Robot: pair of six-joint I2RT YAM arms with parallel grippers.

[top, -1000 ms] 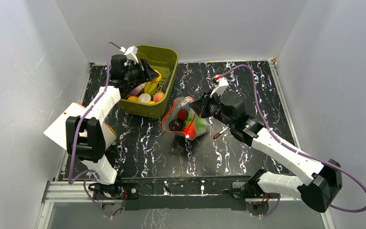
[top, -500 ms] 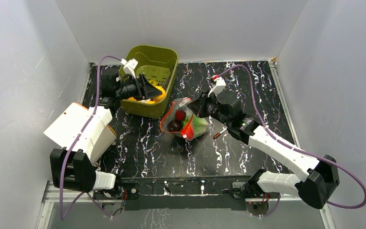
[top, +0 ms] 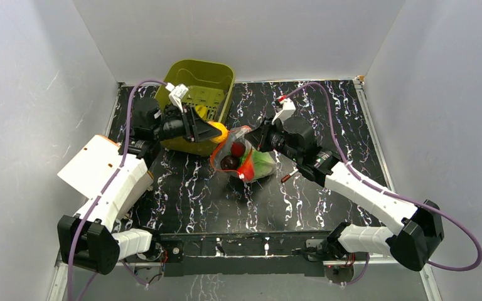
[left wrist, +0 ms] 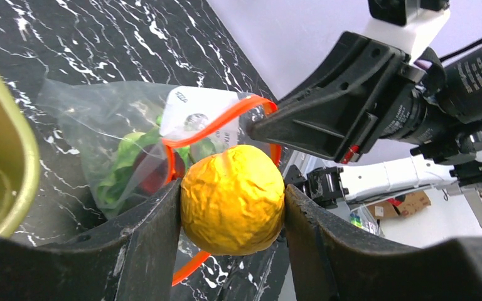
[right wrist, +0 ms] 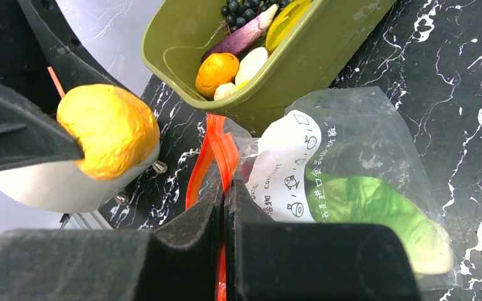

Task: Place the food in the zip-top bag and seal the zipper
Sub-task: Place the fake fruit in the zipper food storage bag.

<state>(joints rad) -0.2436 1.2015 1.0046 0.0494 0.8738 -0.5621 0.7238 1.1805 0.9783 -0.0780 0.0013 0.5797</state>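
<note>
Clasping a yellow ball [left wrist: 232,199], left claw [top: 217,132] seemingly beside the zip-top bag [left wrist: 94,116].

I count one left pincer [left wrist: 232,204], one right pincer [right wrist: 224,195], one bag [right wrist: 365,125], one bin [right wrist: 326,58], one stick [top: 289,175], one yellow ball [right wrist: 108,130].

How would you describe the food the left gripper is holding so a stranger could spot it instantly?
Find the olive-green bin at the back; just in front of it, beside the clear zip-top bag, is the left gripper. Clamped in it is a crinkly yellow-orange ball, the only food held in the air, outside both bin and bag.
</note>
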